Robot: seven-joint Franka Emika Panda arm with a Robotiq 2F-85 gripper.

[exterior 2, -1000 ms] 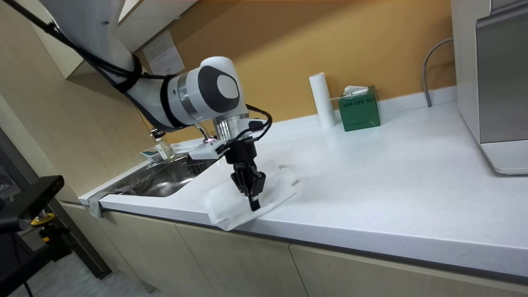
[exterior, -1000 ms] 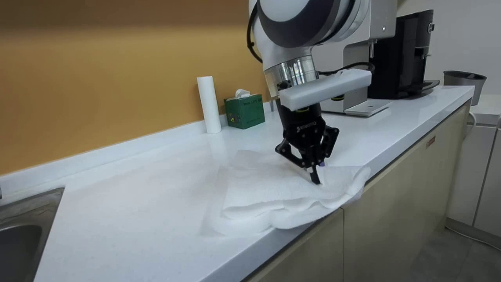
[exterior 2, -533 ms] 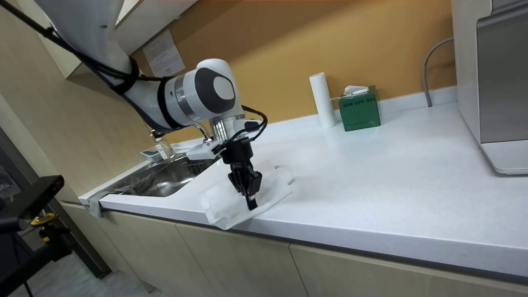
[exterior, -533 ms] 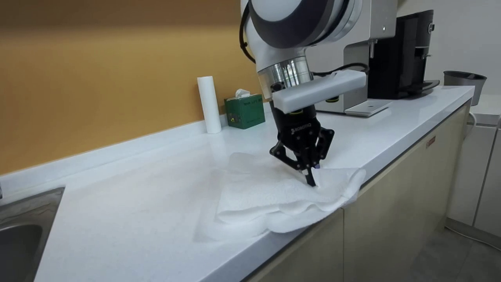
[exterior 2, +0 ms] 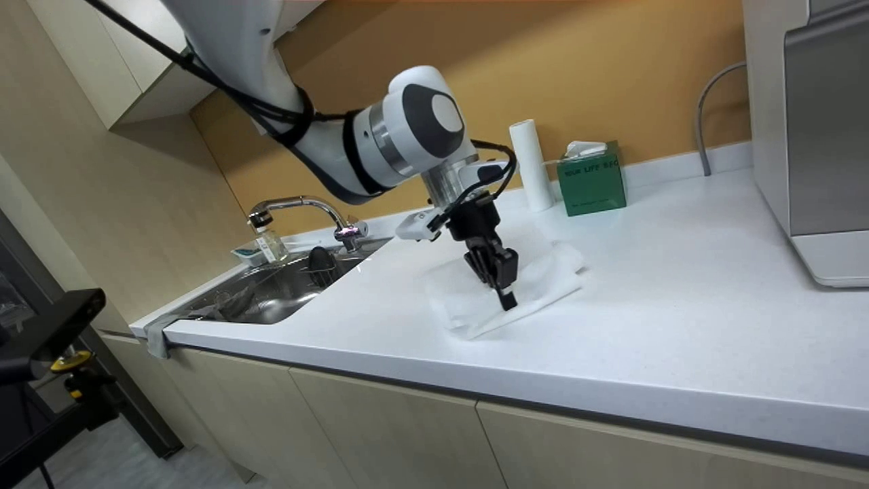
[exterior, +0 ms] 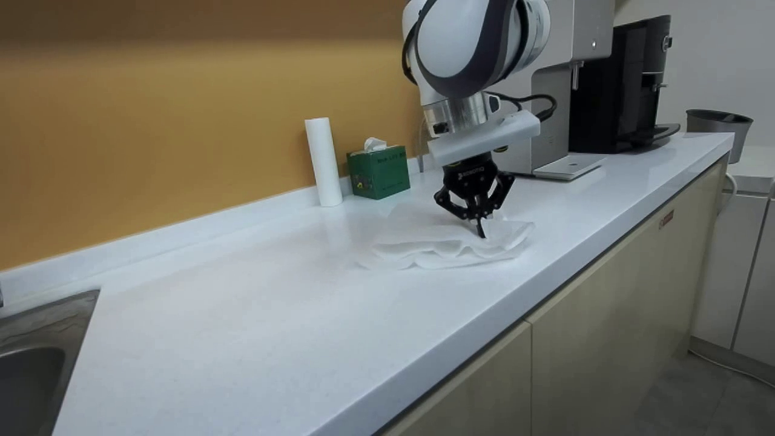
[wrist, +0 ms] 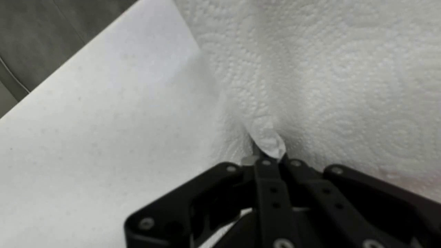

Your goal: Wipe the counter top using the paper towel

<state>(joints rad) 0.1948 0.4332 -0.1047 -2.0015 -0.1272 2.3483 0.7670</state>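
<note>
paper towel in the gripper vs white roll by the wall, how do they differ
The paper towel lies in loose, rumpled layers, while the white roll is a cylinder standing on end. The gripper pinches the paper towel; the white roll stands untouched beside the green tissue box. Both are white and on the counter top.

In an exterior view, the gripper (exterior: 481, 230), jaws together, points down with its tips on the paper towel (exterior: 439, 249), atop the counter top (exterior: 242, 333). From the towel, the white roll (exterior: 324, 162) stands at ten o'clock, the grey bin (exterior: 719, 128) at two.
</note>
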